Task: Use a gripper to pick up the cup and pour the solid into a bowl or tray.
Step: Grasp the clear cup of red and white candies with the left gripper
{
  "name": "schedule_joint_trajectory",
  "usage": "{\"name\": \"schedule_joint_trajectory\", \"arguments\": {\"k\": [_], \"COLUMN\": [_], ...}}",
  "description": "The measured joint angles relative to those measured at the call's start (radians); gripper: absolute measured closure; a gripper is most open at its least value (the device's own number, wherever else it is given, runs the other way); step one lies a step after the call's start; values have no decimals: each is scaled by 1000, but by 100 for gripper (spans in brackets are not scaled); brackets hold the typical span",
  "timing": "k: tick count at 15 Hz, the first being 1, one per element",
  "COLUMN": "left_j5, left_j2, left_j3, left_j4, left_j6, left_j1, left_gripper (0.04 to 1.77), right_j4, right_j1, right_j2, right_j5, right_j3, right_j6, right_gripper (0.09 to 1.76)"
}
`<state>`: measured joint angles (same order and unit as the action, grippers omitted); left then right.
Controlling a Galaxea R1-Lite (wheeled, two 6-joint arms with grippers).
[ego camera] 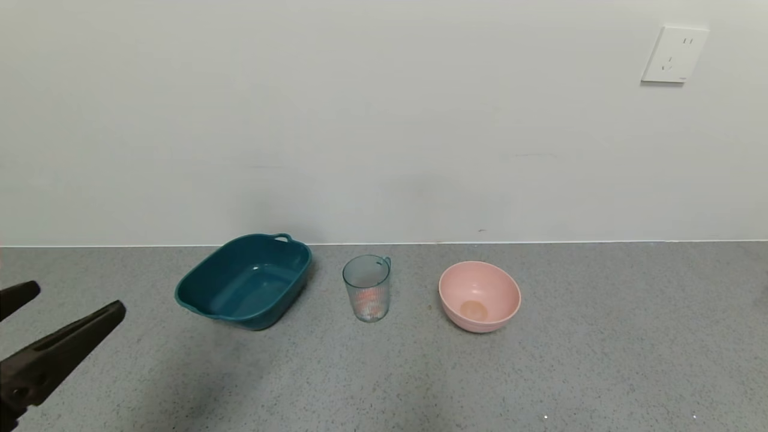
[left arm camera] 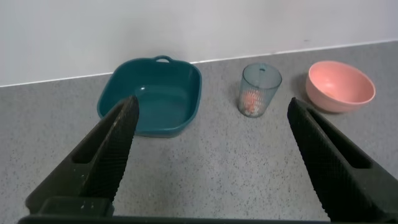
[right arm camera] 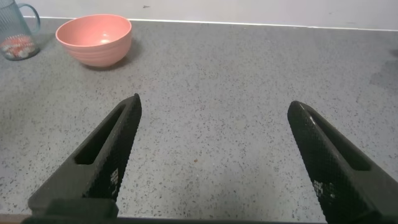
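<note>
A round pink bowl point(ego camera: 479, 295) stands on the grey speckled counter point(ego camera: 540, 372), below a white wall socket point(ego camera: 674, 54).

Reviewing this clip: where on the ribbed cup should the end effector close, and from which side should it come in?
Probably across the cup's ribbed wall near mid-height, approached level from the front. It stands upright, its handle is at the back right, and the teal tub and pink bowl stand apart. The open left end effector sits nearer.
</note>
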<state>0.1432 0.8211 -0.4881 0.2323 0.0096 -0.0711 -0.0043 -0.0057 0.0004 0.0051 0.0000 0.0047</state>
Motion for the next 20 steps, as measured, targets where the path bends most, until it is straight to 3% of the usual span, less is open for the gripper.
{"name": "schedule_joint_trajectory", "arguments": {"k": [3, 8, 14, 20], "left_j5": [1, -9, -16, -100], "left_j2": [137, 337, 525, 716], "left_j3": [-24, -18, -36, -37], "left_j4": [12, 126, 211, 355], "left_j6": [44, 49, 59, 65], "left_j1": [-54, -168, -199, -296], "left_gripper": [9, 9, 9, 9], "right_j4": [0, 0, 0, 0], "right_j1": [0, 0, 0, 0], "right_j2": [0, 0, 0, 0], "right_j5": [0, 0, 0, 0], "right_j3": [0, 0, 0, 0], "right_j6": [0, 0, 0, 0], "right_gripper": [14, 14, 14, 14]}}
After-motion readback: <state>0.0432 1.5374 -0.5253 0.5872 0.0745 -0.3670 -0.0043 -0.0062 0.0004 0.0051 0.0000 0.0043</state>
